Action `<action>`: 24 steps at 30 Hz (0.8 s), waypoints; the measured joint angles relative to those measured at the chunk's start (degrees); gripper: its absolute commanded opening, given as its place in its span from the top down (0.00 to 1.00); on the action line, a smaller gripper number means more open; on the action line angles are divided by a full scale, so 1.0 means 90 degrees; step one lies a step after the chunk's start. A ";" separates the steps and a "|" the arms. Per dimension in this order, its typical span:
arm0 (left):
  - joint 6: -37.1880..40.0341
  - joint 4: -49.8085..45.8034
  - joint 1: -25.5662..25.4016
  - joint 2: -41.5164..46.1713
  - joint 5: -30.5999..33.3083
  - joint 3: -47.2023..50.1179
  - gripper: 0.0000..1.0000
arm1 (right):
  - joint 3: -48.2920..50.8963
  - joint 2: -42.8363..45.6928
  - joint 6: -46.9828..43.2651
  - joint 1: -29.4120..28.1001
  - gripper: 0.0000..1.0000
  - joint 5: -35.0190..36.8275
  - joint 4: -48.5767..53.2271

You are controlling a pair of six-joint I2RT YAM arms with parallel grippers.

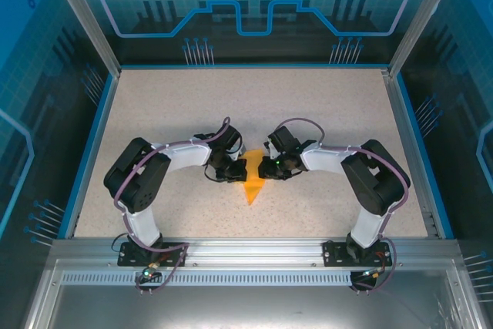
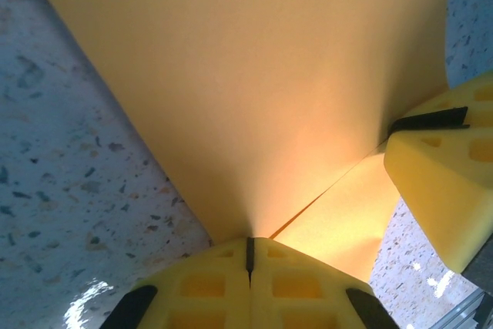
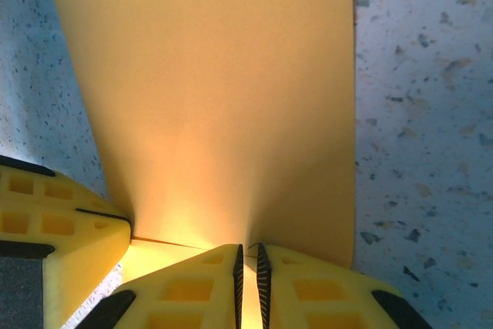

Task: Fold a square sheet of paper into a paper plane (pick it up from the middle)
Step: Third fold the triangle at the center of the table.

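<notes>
The orange sheet of paper (image 1: 251, 189) lies creased into a narrow pointed shape at the table's middle, its tip toward the near edge. My left gripper (image 1: 231, 169) meets it from the left and my right gripper (image 1: 271, 167) from the right. In the left wrist view the yellow jaws of the left gripper (image 2: 249, 256) are shut on the paper (image 2: 254, 75), with a fold line running off to the right. In the right wrist view the right gripper (image 3: 249, 267) is part open, its pads apart at the paper's fold.
The speckled table (image 1: 323, 113) is bordered by a blue rim and clear walls. The right gripper's yellow fingers (image 2: 439, 190) sit close at the right of the left wrist view. The left gripper's fingers (image 3: 54, 221) crowd the right wrist view's left.
</notes>
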State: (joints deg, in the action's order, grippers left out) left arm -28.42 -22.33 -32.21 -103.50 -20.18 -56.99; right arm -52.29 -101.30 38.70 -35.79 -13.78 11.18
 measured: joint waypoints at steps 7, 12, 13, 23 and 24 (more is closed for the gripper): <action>-0.0007 -0.0097 0.0000 -0.0056 0.0063 -0.0119 0.96 | -0.0036 -0.0034 -0.0141 0.0024 0.84 -0.0012 0.0041; -0.0007 -0.0155 -0.0002 -0.0080 0.0155 -0.0194 0.96 | -0.0036 -0.0039 -0.0240 0.0024 0.84 -0.0012 0.0041; -0.0007 -0.0155 -0.0002 -0.0085 0.0172 -0.0199 0.96 | -0.0036 -0.0039 -0.0262 0.0024 0.84 -0.0012 0.0041; 0.0012 -0.0267 -0.0012 -0.0165 0.0265 -0.0321 0.96 | -0.0036 -0.0039 -0.0403 0.0024 0.82 -0.0015 0.0041; 0.0012 -0.0294 -0.0012 -0.0175 0.0265 -0.0338 0.96 | -0.0039 -0.0039 -0.0415 0.0024 0.82 -0.0019 0.0041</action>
State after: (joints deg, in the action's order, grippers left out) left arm -28.32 -24.97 -32.32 -105.08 -17.80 -60.03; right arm -52.64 -101.65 34.96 -35.57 -13.96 11.55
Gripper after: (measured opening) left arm 0.051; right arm 0.173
